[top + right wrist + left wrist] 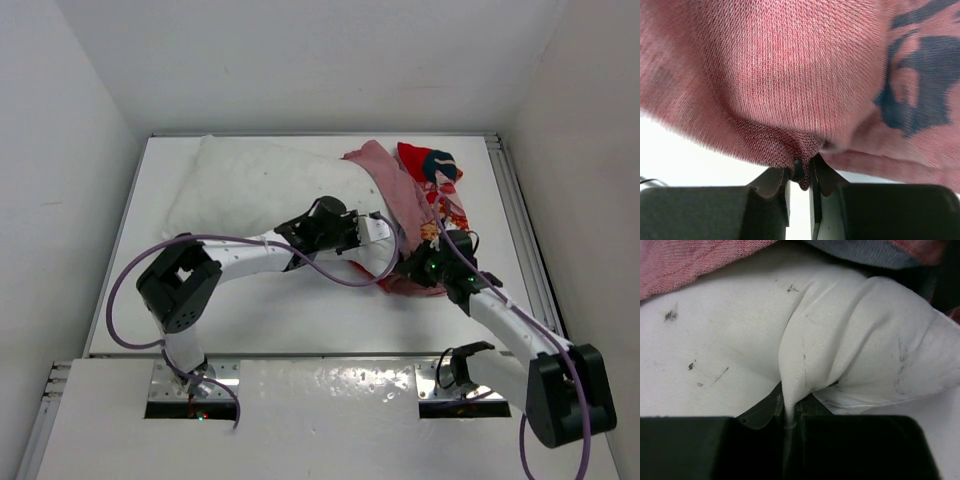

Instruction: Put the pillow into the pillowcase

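The left gripper (790, 414) is pressed together on a thin fold of the pillow (735, 345), and the white cloth rises from its jaws in a ridge. The right gripper (801, 172) pinches a pucker of the pillowcase (790, 75), whose red knit fills its wrist view. From above, both grippers meet near the middle of the bench (300, 320), the left one (375, 228) beside the right (415, 270). The pillow (250, 185) lies along the far edge, reaching toward the far left corner. Its right end is tucked beneath the bunched pillowcase (420, 185) – pinkish inside turned up – nearer the far right corner. The bench top is white, with plain white walls (330, 60) on three sides and a metal rail (522, 230) along the right edge. There are two arms, one pillow, one pillowcase and two purple cables (125, 275) – one looping from each arm.
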Available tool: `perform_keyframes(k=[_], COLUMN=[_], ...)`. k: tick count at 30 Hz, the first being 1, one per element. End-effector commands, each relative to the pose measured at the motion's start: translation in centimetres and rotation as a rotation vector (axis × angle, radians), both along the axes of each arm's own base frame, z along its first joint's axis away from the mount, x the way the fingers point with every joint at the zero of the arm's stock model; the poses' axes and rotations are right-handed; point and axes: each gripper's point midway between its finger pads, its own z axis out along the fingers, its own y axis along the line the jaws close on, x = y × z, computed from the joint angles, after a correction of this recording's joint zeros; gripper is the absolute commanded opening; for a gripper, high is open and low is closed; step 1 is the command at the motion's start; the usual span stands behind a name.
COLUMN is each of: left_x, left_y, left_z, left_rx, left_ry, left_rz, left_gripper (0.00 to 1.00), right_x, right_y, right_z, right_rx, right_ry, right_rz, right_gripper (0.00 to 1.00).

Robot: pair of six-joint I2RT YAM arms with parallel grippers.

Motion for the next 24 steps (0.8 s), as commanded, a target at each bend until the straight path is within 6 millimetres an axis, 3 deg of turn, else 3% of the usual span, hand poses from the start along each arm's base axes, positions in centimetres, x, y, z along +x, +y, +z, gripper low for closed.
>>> perform_keyframes(k=[1, 5, 8, 11, 12, 13, 14, 18, 21, 22, 24], left_x=[2.1, 3.5, 3.9, 4.1, 3.9, 4.0, 4.1, 5.1, 5.2, 4.9, 4.3], left_y=[0.8, 1.0, 0.9, 0.5, 0.2, 0.0, -0.2, -0.1, -0.1, -0.4, -0.5], left_z=[1.5, 1.7, 1.7, 2.2, 2.5, 2.8, 3.2, 4.9, 5.1, 4.7, 3.7], left_rx=[-0.018, -0.024, 0.000, -0.013, -0.029, -0.043, -0.068, -0.135, -0.135, -0.119, -0.084], left_ry=[-0.025, -0.040, -0.076, -0.093, -0.084, -0.080, -0.063, -0.029, -0.004, 0.001, 0.001], left_rz=[0.097, 0.170, 0.202, 0.232, 0.243, 0.254, 0.273, 0.371, 0.386, 0.359, 0.336], left_gripper=[0.00, 0.00, 0.00, 0.00, 0.00, 0.00, 0.00, 0.00, 0.00, 0.00, 0.00], right_x=[0.4, -0.2, -0.4, -0.7, -1.4, -1.2, -1.9, -3.4, -3.8, -3.3, -2.4], right_y=[-1.9, -2.5, -1.7, 0.3, 1.9, 2.0, 3.4, 6.2, 7.4, 7.8, 8.2], right_z=[2.1, 4.2, 5.8, 7.1, 7.7, 8.0, 9.1, 12.0, 14.2, 15.5, 16.0], right_rx=[-0.110, -0.152, -0.136, -0.077, -0.033, -0.032, 0.011, 0.120, 0.190, 0.220, 0.273], right_ry=[-0.069, -0.126, -0.176, -0.233, -0.255, -0.265, -0.295, -0.376, -0.420, -0.464, -0.497], right_rz=[-0.029, -0.004, 0.060, 0.175, 0.278, 0.278, 0.370, 0.537, 0.600, 0.592, 0.566], right_gripper=[0.00, 0.00, 0.00, 0.00, 0.00, 0.00, 0.00, 0.00, 0.00, 0.00, 0.00])
